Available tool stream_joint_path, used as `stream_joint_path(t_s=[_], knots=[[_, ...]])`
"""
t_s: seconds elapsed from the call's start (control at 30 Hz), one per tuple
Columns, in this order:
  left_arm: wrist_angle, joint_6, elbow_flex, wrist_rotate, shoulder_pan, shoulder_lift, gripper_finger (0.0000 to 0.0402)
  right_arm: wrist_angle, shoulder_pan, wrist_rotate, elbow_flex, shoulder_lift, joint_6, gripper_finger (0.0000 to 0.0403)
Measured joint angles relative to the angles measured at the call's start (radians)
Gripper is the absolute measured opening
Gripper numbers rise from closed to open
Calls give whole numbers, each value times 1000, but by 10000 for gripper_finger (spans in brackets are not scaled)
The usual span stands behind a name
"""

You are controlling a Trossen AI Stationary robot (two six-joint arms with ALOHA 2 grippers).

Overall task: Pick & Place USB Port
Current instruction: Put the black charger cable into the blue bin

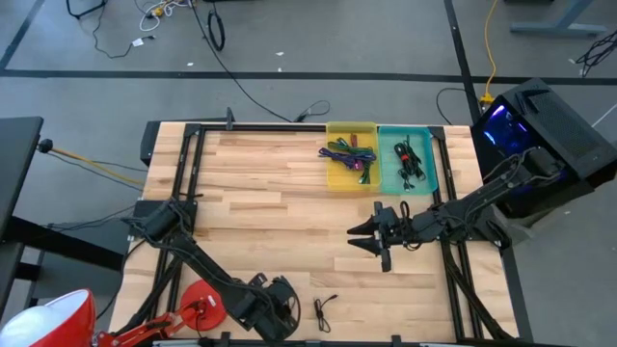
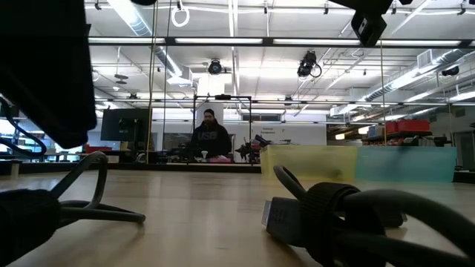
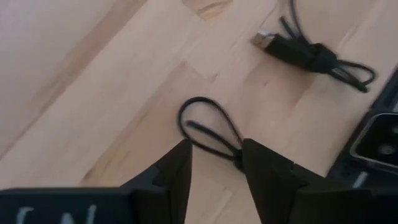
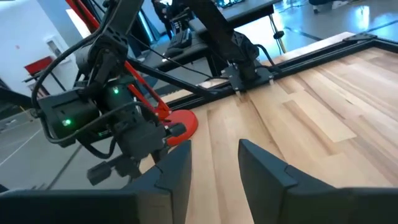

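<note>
A lab or workshop hall is shown: a wooden table (image 1: 289, 193) framed by black rails on a grey concrete floor (image 1: 318, 39) with trailing cables, strip lights (image 2: 245, 41) and ducts overhead, and a person (image 2: 210, 137) seated at a far desk.

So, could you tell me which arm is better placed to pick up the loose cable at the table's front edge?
Left: the left gripper hangs open right over a black cable, while the right gripper sits mid-table, farther away.

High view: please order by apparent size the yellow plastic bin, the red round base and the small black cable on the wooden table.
1. Yellow plastic bin
2. Red round base
3. Small black cable
</note>
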Motion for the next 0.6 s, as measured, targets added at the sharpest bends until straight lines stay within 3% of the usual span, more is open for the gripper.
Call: stream_joint_path(t_s=[0.6], knots=[[22, -18, 0, -47, -1, 17, 156, -1, 0, 0, 0, 0, -1, 135]])
